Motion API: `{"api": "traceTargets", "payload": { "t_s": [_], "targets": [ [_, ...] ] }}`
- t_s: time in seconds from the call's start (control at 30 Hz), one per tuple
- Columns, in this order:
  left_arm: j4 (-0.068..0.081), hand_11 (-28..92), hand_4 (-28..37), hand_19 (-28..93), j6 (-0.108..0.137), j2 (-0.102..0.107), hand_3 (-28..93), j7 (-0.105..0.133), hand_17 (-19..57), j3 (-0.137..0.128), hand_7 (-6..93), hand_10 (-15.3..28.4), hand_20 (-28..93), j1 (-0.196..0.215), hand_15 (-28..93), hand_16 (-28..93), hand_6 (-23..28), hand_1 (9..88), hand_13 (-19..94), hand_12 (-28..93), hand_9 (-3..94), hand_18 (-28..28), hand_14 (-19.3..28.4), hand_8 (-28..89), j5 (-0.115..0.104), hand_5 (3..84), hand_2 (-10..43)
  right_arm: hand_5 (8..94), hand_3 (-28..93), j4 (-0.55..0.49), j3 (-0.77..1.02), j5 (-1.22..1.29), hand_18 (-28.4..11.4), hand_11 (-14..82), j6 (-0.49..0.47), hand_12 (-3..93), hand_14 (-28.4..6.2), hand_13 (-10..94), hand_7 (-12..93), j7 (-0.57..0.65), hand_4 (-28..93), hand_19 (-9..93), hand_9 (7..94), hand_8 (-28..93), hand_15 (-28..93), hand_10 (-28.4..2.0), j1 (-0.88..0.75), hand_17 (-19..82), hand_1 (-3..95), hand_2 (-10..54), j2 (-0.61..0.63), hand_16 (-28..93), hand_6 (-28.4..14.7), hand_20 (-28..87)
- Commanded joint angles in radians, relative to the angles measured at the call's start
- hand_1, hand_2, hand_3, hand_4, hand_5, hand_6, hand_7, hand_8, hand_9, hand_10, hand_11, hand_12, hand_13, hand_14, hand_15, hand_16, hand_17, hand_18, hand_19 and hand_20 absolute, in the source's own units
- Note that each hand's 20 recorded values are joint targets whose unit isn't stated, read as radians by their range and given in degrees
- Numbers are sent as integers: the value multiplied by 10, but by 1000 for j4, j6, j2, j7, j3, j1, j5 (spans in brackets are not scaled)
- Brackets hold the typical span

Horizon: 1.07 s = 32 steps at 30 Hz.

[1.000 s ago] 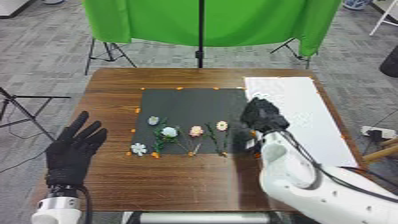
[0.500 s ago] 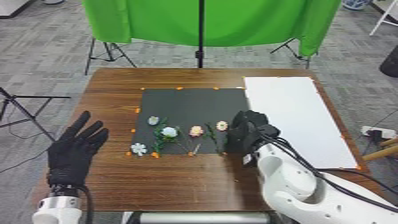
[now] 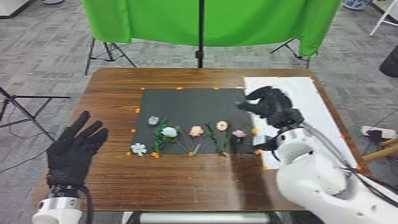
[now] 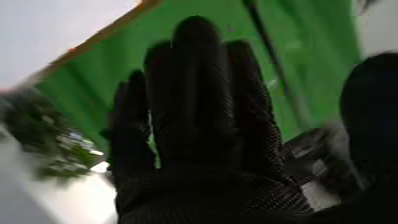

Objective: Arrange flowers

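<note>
You have one black mat [image 3: 194,106] on one brown wooden table [image 3: 115,180]; places below are relative to the mat. Flowers counted: six, all along its near half.

Left to right: one white open-petalled flower [image 3: 139,148] at the mat's near-left corner; one pale blue bud [image 3: 153,120], farther in; one white rose-like flower [image 3: 169,132] with green leaves; then three pink blossoms: the first [image 3: 196,131], the second [image 3: 222,126] on a green stem, the third [image 3: 238,133] closest to the mat's right edge. Orange spots dot the mat's border, too small for you to count surely.

Hands: two. Your right hand [image 3: 277,107] is over the one white sheet [image 3: 315,120] to the right of the mat, thumb on the mat side. Its fingers are curved, thumb well apart from them, gripping nothing; your right wrist view agrees. Your left hand [image 3: 71,155] is left of the mat, fingers straight and spread. One green cloth [image 3: 266,25] hangs beyond the table.

Change: half a second ago your right hand covers the mat's right edge; it has since moved mainly up. You now see the third pink blossom, which was out of sight then. The other five flowers and your left hand look unmoved.
</note>
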Motion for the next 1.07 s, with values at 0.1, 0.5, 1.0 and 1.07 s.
{"api": "traceTargets", "payload": {
  "t_s": [0.1,0.5,1.0,1.07],
  "targets": [
    [21,197,-283,547,36,-12,806,11,-100,14,94,183,81,-3,552,-116,67,179,216,83,334,273,284,-99,26,359,80,527,711,5,443,805,-214,256,-43,144,-182,441,131,-406,-283,656,588,-119,590,-188,-305,132,198,3,-143,86,-12,333],
    [36,172,-283,539,21,-23,804,16,-100,24,104,163,83,-18,537,-105,31,167,211,85,317,275,284,-107,48,310,77,422,717,52,582,1168,-235,107,-132,126,-196,322,114,-669,-283,514,467,-118,339,-155,-470,25,158,22,-214,121,28,238],
    [48,183,-283,540,11,-39,799,11,-88,26,99,172,92,-19,526,-95,39,156,227,97,341,283,284,-103,48,330,76,467,729,76,614,1200,-241,113,-160,140,-184,346,143,-725,-283,516,479,-125,343,-147,-518,40,154,19,-218,152,30,246],
    [45,183,-283,543,12,-39,799,9,-87,23,98,172,95,-16,527,-94,39,156,228,98,339,283,284,-103,51,330,76,467,727,75,616,1205,-241,114,-162,141,-184,346,143,-719,-283,517,480,-126,345,-147,-518,41,156,20,-221,153,30,247]
  ]
}}
